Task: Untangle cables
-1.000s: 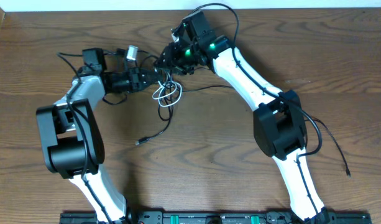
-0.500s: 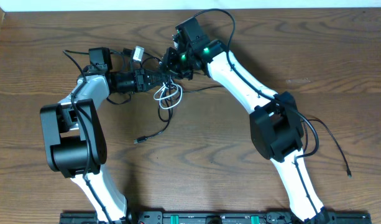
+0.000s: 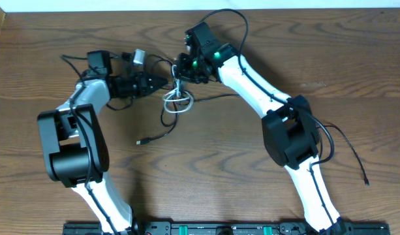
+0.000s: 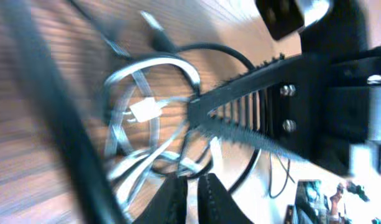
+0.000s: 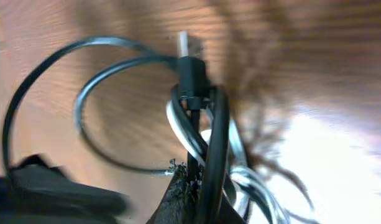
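**Overhead view.** The bench (image 3: 252,156) is a dark brown wood-grain surface that fills nearly the whole view. A pale strip of wall (image 3: 121,5) runs along its far edge. A black rail (image 3: 219,230) with green marks lies along the near edge. The cables (image 3: 177,98) sit close to the far edge, slightly left of centre, as a small knot of white and black loops. One black strand trails toward the near edge and ends in a loose plug (image 3: 139,141) lying flat on the wood. The left gripper (image 3: 162,83) points at the knot from the left side, its tip just beside the loops. The right gripper (image 3: 180,70) stands over the knot from the far side.

**Left wrist view.** The serrated fingers (image 4: 240,130) converge until the tips nearly meet. Whether a strand is pinched there cannot be determined. White loops and a white connector (image 4: 143,112) lie on the blurred wood just beyond the tips.

**Right wrist view.** The claw is clenched on the cables: black and white strands rise together from between its tips. A black plug (image 5: 191,78) with a silver end stands above them. Black loops arc to the left over the wood.
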Robot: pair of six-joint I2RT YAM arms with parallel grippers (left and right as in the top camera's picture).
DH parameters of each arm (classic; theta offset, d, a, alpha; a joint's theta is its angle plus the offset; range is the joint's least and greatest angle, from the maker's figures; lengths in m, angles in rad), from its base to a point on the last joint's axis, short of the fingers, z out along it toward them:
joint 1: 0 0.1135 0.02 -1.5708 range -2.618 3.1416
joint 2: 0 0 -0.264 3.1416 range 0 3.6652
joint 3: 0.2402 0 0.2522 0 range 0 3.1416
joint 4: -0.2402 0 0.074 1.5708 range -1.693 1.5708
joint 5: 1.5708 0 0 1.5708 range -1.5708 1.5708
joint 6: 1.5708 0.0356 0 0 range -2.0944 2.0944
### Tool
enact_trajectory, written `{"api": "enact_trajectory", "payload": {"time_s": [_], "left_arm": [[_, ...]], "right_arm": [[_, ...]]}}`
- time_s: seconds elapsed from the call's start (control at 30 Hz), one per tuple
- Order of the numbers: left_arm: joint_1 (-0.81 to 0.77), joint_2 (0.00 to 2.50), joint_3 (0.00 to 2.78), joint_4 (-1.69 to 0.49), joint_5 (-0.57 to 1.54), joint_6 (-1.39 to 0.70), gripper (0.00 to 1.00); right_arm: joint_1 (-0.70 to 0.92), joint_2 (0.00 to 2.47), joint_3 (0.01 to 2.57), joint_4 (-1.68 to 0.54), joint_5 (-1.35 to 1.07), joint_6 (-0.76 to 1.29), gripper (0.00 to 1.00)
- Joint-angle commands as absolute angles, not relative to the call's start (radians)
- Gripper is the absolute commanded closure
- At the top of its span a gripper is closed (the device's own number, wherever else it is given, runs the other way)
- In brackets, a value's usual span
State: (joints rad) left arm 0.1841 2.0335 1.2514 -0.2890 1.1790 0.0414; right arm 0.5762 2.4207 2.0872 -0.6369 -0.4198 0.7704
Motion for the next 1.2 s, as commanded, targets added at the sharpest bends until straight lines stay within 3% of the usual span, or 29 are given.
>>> {"api": "enact_trajectory", "payload": {"time_s": [0.0, 0.17, 0.2, 0.5, 1.17], "left_arm": [[0.2, 2.027, 1.26, -0.29, 1.151, 0.028, 0.86], [0.199, 2.027, 1.26, -0.291, 1.151, 0.027, 0.85], [0.195, 2.027, 1.26, -0.291, 1.151, 0.02, 0.79], [0.134, 2.027, 1.26, -0.29, 1.151, 0.002, 0.69], [0.033, 2.027, 1.26, -0.263, 1.035, -0.032, 0.69]], "right_arm": [[0.554, 2.424, 2.072, -0.64, -0.373, 0.7, 0.99], [0.558, 2.424, 2.072, -0.637, -0.388, 0.7, 0.99], [0.558, 2.424, 2.072, -0.627, -0.415, 0.696, 0.99], [0.557, 2.424, 2.072, -0.545, -0.538, 0.668, 0.99], [0.574, 2.424, 2.072, -0.55, -0.542, 0.695, 0.99]]}}
